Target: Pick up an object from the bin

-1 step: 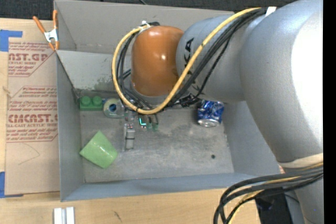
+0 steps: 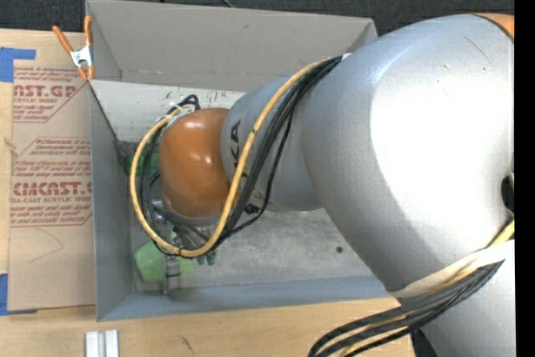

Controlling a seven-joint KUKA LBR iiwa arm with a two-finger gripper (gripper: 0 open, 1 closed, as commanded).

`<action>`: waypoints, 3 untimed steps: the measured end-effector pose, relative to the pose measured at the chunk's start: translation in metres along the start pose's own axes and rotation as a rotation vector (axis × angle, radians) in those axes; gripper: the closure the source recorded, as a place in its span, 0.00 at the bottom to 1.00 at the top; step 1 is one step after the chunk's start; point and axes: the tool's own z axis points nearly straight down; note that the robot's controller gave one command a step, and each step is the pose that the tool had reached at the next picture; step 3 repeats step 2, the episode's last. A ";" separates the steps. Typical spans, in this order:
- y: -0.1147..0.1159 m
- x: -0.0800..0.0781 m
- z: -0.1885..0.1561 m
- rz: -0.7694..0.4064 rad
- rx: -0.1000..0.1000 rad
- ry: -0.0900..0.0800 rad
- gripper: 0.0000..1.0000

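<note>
Surface: grey metal bin (image 2: 292,257), dark floor behind.
Arm: in from right, orange wrist cover (image 2: 194,163) low over bin's left half.
Gripper (image 2: 173,266): front-left corner; open or closed, can't tell.
Object: pale green lump (image 2: 149,263), just beside gripper.

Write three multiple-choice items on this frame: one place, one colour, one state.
1. Where in the bin is the tool?
A) the view's upper right corner
B) the view's lower left corner
C) dead centre

2. What colour is the small lump beside the tool?
A) red
B) blue
C) green

3. How does the arm stand?
A) reaching down into the bin
B) parked clear of the bin
C) raised high above the rim

Key: 1 B, the tool's tip shows by the lower left corner. 2 C, the lump is pale green. 3 A, the wrist with its orange cover sits inside the walls.
</note>
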 end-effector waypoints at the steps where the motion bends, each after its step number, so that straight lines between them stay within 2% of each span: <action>1: -0.002 -0.002 -0.002 0.004 0.000 -0.005 1.00; 2: -0.004 0.001 -0.154 0.020 -0.002 -0.015 1.00; 3: -0.004 0.001 -0.154 0.020 -0.002 -0.015 1.00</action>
